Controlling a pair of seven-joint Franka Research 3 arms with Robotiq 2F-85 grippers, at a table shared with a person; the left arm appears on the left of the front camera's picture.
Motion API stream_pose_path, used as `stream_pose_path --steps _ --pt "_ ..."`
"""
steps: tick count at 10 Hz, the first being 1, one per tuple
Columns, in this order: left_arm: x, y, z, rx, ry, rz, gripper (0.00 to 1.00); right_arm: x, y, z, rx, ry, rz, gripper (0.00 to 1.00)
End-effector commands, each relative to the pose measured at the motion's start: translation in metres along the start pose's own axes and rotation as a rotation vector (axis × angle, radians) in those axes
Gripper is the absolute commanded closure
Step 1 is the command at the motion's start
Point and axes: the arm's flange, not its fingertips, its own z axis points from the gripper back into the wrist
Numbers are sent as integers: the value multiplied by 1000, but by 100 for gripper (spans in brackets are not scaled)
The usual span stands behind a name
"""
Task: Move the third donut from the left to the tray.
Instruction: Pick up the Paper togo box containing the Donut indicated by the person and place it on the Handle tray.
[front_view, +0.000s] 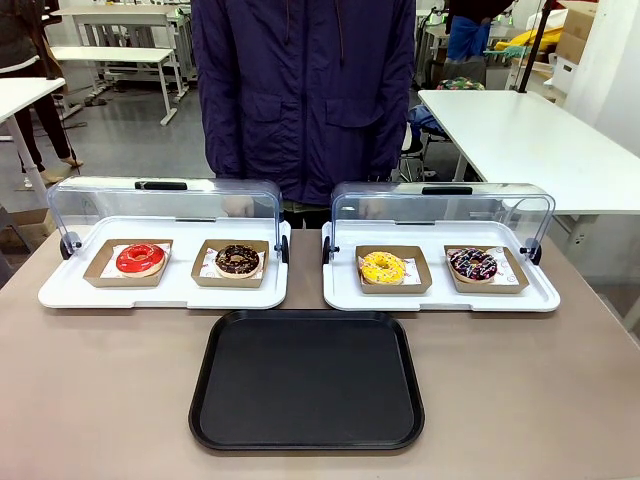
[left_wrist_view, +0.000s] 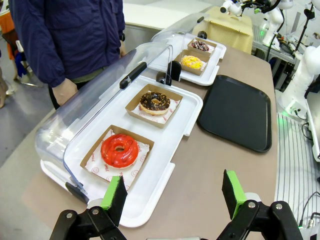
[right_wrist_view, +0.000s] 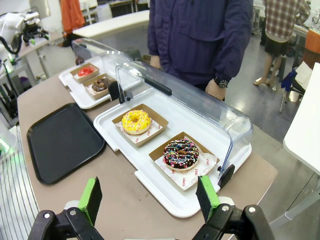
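Four donuts total, two in each of two white trays (front_view: 160, 292). The yellow donut (front_view: 382, 266) sits on the left of the right-hand one, just beyond the single black tray (front_view: 306, 380). The left gripper (left_wrist_view: 174, 186) and right gripper (right_wrist_view: 149, 189) are both spread wide and empty.

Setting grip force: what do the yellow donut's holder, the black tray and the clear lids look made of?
Yellow donut's holder: likely thin cardboard, matte brown, folded walls.
Black tray: probably moulded plastic, matte, rounded corners, raised rim.
Clear lids: transparent glossy plastic, possibly acrylic; background shows through, glare on the curve.
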Motion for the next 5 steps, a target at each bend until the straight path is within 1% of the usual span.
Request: stream_pose_path --steps 1,5 --pt "1 -1 2 -8 -7 -13 0 2 -3 -1 -4 -27 25 0" --pt "1 -1 2 -8 -7 -13 0 2 -3 -1 -4 -27 25 0"
